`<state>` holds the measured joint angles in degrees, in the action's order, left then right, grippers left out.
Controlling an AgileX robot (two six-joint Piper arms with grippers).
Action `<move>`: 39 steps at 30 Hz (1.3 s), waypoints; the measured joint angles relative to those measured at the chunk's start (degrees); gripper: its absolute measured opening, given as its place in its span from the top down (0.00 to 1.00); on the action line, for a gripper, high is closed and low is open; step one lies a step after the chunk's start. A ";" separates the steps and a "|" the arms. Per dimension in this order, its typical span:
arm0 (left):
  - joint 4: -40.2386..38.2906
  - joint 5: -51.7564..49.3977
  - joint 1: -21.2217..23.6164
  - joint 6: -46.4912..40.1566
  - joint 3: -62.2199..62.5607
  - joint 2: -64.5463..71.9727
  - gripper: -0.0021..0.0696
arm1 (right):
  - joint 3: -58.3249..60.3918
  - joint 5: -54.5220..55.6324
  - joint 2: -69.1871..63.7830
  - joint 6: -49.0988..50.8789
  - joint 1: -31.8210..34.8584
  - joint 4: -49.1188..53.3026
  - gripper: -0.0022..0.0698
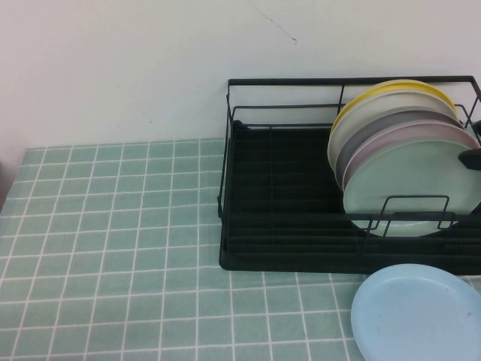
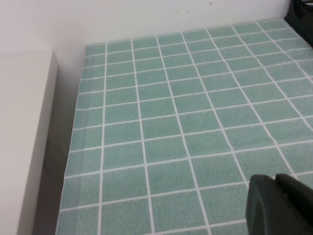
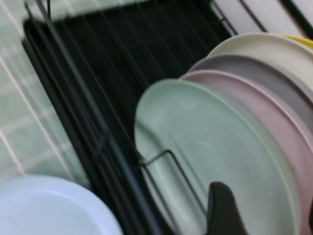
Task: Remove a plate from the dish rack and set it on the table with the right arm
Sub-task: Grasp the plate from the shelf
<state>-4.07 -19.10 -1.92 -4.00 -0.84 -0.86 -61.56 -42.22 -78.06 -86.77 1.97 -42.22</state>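
The black wire dish rack [image 1: 301,256] stands at the back right of the teal-tiled table [image 1: 113,248]. Several plates stand upright in its right end, with the mint-green plate [image 1: 409,177] in front and pink, grey, cream and yellow plates behind it. My right gripper [image 1: 473,156] is at the plates' right edge. In the right wrist view it [image 3: 266,215] is open; one finger [image 3: 222,210] is in front of the mint-green plate [image 3: 205,137] and the other is at the picture's edge behind its rim. My left gripper [image 2: 276,205] is shut and empty over bare tiles [image 2: 171,122].
A light blue plate [image 1: 417,312] lies flat on the table just in front of the rack's right end and also shows in the right wrist view [image 3: 44,205]. The rack's left half [image 3: 98,98] holds no plates. A white ledge [image 2: 24,137] borders the table's left edge.
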 joint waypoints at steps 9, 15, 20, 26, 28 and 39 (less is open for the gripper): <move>0.00 0.00 0.00 0.00 0.00 0.00 0.98 | -5.21 2.13 -11.17 -13.20 0.00 0.02 0.45; 0.00 0.00 0.00 0.00 0.00 0.00 0.98 | -7.04 4.37 -14.59 -15.63 0.00 0.12 0.45; 0.00 0.00 0.00 0.00 0.00 0.00 0.98 | -7.38 4.68 -15.96 -18.10 0.00 0.12 0.45; 0.00 0.00 0.00 0.00 0.00 0.00 0.98 | -7.49 6.46 -17.52 -19.93 0.00 0.12 0.46; 0.00 0.00 0.00 0.00 0.00 0.00 0.98 | -7.49 6.85 -18.14 -20.09 0.00 0.12 0.46; 0.00 0.00 0.00 0.00 0.00 0.00 0.98 | -7.49 9.76 -18.81 -20.46 -0.55 -3.43 0.77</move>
<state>-4.07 -19.10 -1.92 -4.00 -0.84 -0.86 -69.05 -32.45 -96.87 -107.23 1.42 -45.65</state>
